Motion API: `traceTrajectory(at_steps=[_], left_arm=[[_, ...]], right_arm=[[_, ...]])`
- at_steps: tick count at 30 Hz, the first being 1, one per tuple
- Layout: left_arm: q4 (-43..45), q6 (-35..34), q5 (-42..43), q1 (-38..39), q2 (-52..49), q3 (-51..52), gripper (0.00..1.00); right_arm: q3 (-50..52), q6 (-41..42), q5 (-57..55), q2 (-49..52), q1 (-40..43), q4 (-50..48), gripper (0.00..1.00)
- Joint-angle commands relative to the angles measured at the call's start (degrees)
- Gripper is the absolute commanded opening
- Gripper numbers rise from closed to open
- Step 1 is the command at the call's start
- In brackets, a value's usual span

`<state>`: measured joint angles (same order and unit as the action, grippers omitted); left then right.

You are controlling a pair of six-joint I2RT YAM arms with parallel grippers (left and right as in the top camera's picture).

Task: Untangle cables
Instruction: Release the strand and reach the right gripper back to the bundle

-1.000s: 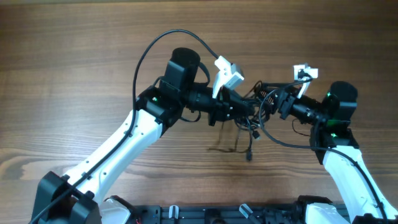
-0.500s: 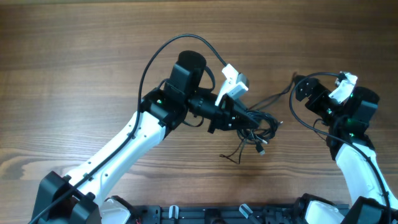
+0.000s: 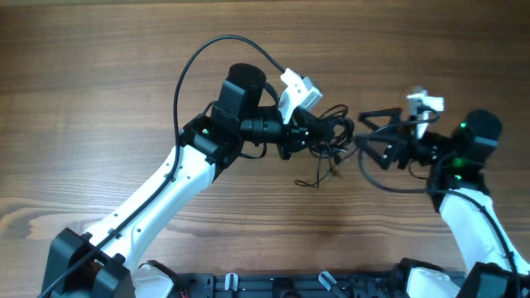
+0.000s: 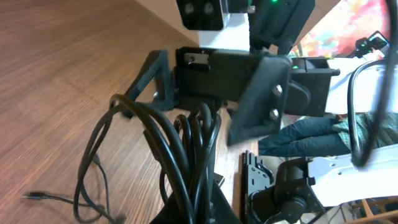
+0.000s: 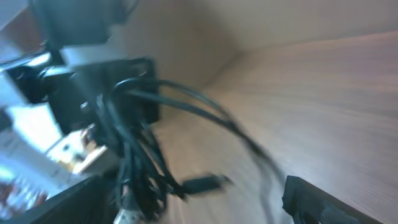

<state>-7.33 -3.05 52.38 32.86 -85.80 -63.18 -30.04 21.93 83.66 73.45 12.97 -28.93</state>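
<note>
The cables [image 3: 335, 131] are a bundle of thin black cords held above the table's middle. My left gripper [image 3: 319, 136] is shut on the bundle; in the left wrist view the cords [image 4: 180, 143] run up out of its jaws [image 4: 199, 208]. Loose strands [image 3: 319, 175] hang from the bundle to the wood. My right gripper [image 3: 374, 139] is just right of the bundle, pointing at it with its fingers spread. The right wrist view is blurred; it shows the bundle [image 5: 134, 162] and a plug end [image 5: 202, 182] ahead of my open jaws [image 5: 205, 205].
The brown wooden table [image 3: 99, 83] fills the overhead view. A thick black arm cable [image 3: 199, 62] arcs over my left arm, and another loops beside my right arm [image 3: 389, 186]. The arm bases stand at the front edge [image 3: 273, 285].
My right gripper pulled away to the right, then swung back left to the bundle. My left gripper moved the bundle a little away from the arm bases.
</note>
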Motion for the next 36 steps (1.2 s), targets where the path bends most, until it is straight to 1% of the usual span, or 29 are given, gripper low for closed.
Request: traceTrajectory(at_steps=[1, 3, 5, 6, 7, 8, 10, 11, 13, 14, 15, 16, 17, 18, 19, 20, 21, 22, 24, 25, 26, 27, 28, 29, 31, 32, 34, 35, 36], left_arm=[[0.17, 1.11, 6.40, -0.20, 0.07, -0.59, 0.04], [0.00, 1.11, 9.70, -0.20, -0.79, -0.59, 0.05], [-0.68, 1.11, 9.97, -0.20, -1.40, -0.59, 0.07], [-0.66, 1.11, 9.99, -0.20, -1.40, -0.59, 0.09], [-0.63, 1.11, 9.92, -0.20, -1.40, -0.59, 0.16], [-0.66, 1.11, 9.20, -0.20, -1.40, -0.59, 0.22], [-0.66, 1.11, 6.91, -0.20, -1.40, -0.59, 0.40], [-0.66, 1.09, 5.99, -0.20, -1.40, -0.59, 0.57], [-0.68, 0.39, 3.56, -0.20, -1.40, -0.59, 1.00], [-0.68, -1.95, 0.70, -0.20, -1.40, -0.59, 1.00], [-0.68, -8.70, -7.13, -0.20, -1.40, -0.59, 1.00], [-0.70, -13.81, -12.61, -0.20, -1.40, -0.59, 1.00], [-1.60, -26.14, -24.87, -0.20, -1.40, -0.59, 1.00], [-2.69, -34.03, -31.47, -0.20, -1.40, -0.59, 1.00], [-3.48, -41.46, -35.78, -0.20, -1.40, -0.59, 1.00], [-3.85, -46.42, -37.03, -0.20, -1.40, -0.59, 1.00], [-3.85, -49.51, -37.03, -0.17, -1.40, -0.59, 1.00], [-3.91, -50.14, -37.00, 0.00, -1.40, -0.59, 1.00], [-6.29, -49.68, -36.81, 0.57, -1.40, -0.59, 1.00], [-7.26, -48.17, -36.79, 0.81, -1.40, -0.59, 0.99], [-8.00, -44.74, -36.61, 1.03, -1.40, -0.59, 0.95], [-8.50, -40.61, -36.28, 1.16, -1.40, -0.59, 0.82], [-8.72, -37.18, -35.36, 1.16, -1.40, -0.59, 0.66], [-8.74, -32.61, -34.29, 1.16, -1.40, -0.59, 0.56], [-8.61, -26.16, -31.04, 1.16, -1.40, -0.59, 0.53], [-8.41, -23.10, -27.63, 1.16, -1.40, -0.59, 0.53], [-7.91, -19.56, -22.47, 1.16, -1.40, -0.59, 0.64], [-7.56, -17.38, -20.00, 1.16, -1.40, -0.59, 0.64], [-7.56, -16.63, -19.61, 1.16, -1.40, -0.59, 0.59]], right_arm=[[-0.26, -2.43, 0.07, 0.22, -5.09, -2.64, 0.89], [-0.26, -2.23, -0.63, 0.22, -5.68, -4.33, 0.73], [-0.26, -0.79, -0.66, 0.22, -5.68, -4.50, 0.41], [-0.26, 0.39, -0.63, 0.22, -5.68, -4.52, 0.31], [-0.26, 1.75, -0.63, 0.22, -5.68, -4.50, 0.13], [-0.26, 2.29, -0.66, 0.22, -5.68, -4.52, 0.04], [-0.26, 4.39, -1.36, 0.22, -5.68, -4.50, 0.04], [-0.26, 6.91, -3.10, 0.22, -5.68, -4.48, 0.04], [-0.26, 16.48, -10.78, 0.22, -5.68, -4.44, 0.04], [-0.26, 19.74, -13.42, 0.22, -5.66, -4.39, 0.04], [-0.26, 25.68, -17.79, 0.22, -5.68, -4.15, 0.04], [-0.26, 29.55, -20.52, 0.22, -5.68, -3.56, 0.04], [-0.26, 33.86, -23.45, 0.22, -5.68, -2.25, 0.04], [-0.26, 37.27, -25.24, 0.22, -5.68, -0.50, 0.04], [-0.26, 40.13, -26.91, 0.22, -5.68, 2.27, 0.04], [-0.26, 43.08, -29.03, 0.22, -5.68, 6.82, 0.04], [-0.26, 44.02, -30.34, 0.22, -5.68, 10.12, 0.04], [-0.26, 42.45, -30.71, 0.22, -5.68, 12.37, 0.04], [-0.26, 38.64, -30.71, 0.22, -5.68, 12.70, 0.04], [-0.26, 36.20, -30.01, 0.22, -5.68, 12.11, 0.04], [-0.26, 33.00, -28.46, 0.22, -5.68, 11.37, 0.04], [-0.26, 28.37, -25.40, 0.22, -5.68, 10.67, 0.04], [-0.26, 24.68, -22.67, 0.22, -5.68, 10.56, 0.04], [-0.26, 22.51, -20.24, 0.22, -5.68, 10.54, 0.04], [-0.26, 21.53, -18.75, 0.22, -5.68, 10.51, 0.04], [-0.26, 21.55, -18.56, 0.22, -5.68, 10.32, 0.04], [-0.26, 19.87, -16.65, 0.22, -5.68, 9.20, 0.04], [-0.26, 18.95, -14.64, 0.22, -5.68, 8.37, 0.04], [-0.26, 18.56, -12.76, 0.22, -5.68, 7.76, 0.04]])
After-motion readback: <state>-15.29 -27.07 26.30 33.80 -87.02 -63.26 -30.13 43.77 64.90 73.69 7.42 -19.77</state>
